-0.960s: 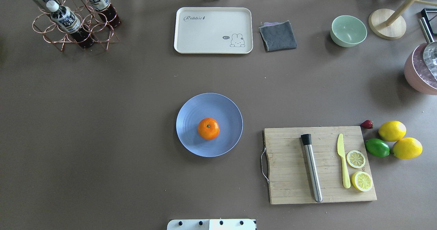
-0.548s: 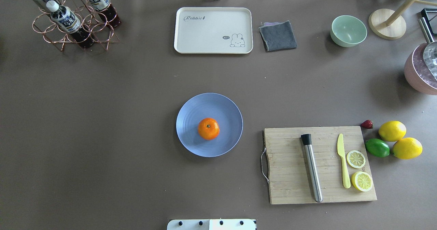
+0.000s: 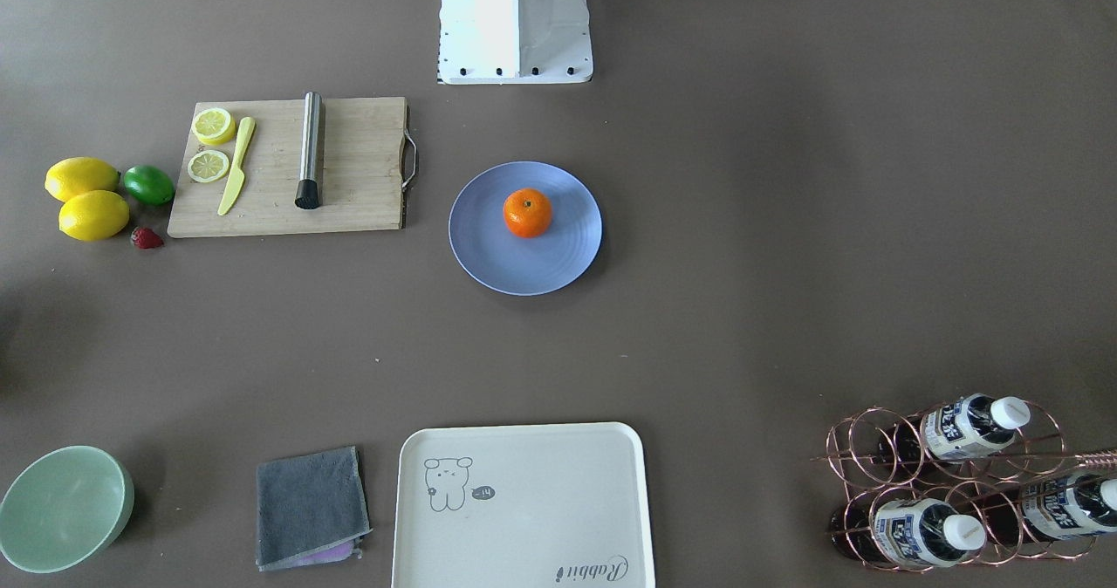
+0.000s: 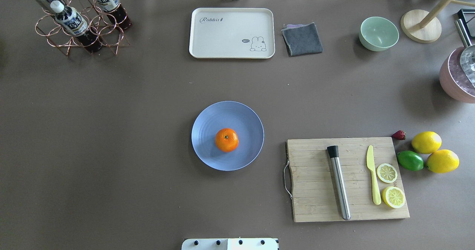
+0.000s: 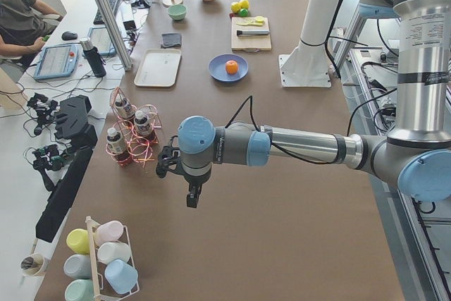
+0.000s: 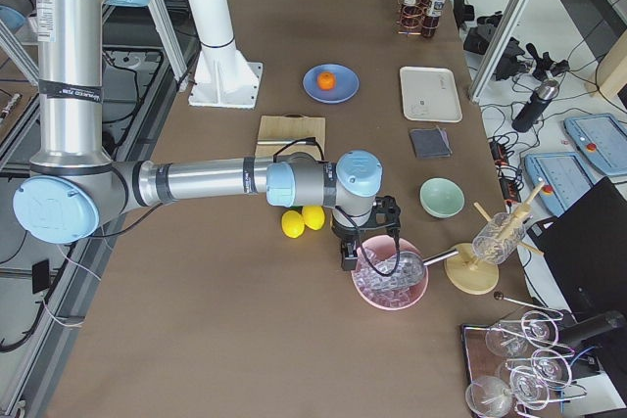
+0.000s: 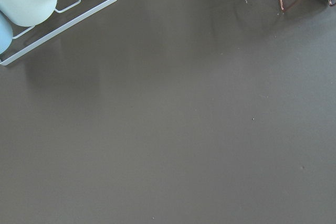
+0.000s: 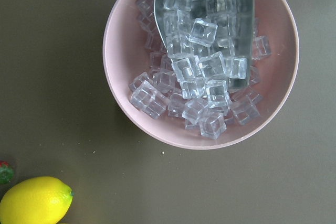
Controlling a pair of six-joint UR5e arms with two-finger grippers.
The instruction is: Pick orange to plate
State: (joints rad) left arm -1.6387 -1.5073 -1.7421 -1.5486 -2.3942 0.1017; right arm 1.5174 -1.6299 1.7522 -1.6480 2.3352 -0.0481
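1. The left gripper (image 5: 191,199) hangs pointing down over the bare brown table (image 4: 111,131) at the robot's left end. It shows large in the left side view, but whether its fingers are parted or closed cannot be told.
2. Near this gripper stands a copper wire bottle rack (image 5: 134,139). Its wrist camera catches a corner of a white cup rack (image 7: 58,19) at the frame's edge.
3. The right gripper (image 6: 347,259) hangs at the table's opposite end, at the rim of a pink bowl of ice cubes (image 8: 199,61). Its grip state cannot be told either.
4. A metal scoop (image 8: 210,3) lies in that bowl among the cubes. A whole lemon (image 8: 35,201) and a strawberry (image 8: 4,172) lie on the table near this gripper.
5. Farther from the right gripper, past the lemon, a wooden cutting board (image 4: 315,176) bears a steel muddler (image 4: 338,183), a yellow knife (image 4: 373,179) and two lemon halves (image 4: 387,173). A lime (image 4: 410,160) lies just beside the board.
6. The orange (image 4: 226,140) sits stem dot up on the blue-lavender plate (image 4: 211,120), slightly off its middle. It lies mid-table, well apart from both grippers, beyond the board from the right one.
7. Farthest out, along the table's far edge, lie a cream tray (image 4: 232,33), a grey cloth (image 4: 302,38) and a mint-green bowl (image 4: 378,33).
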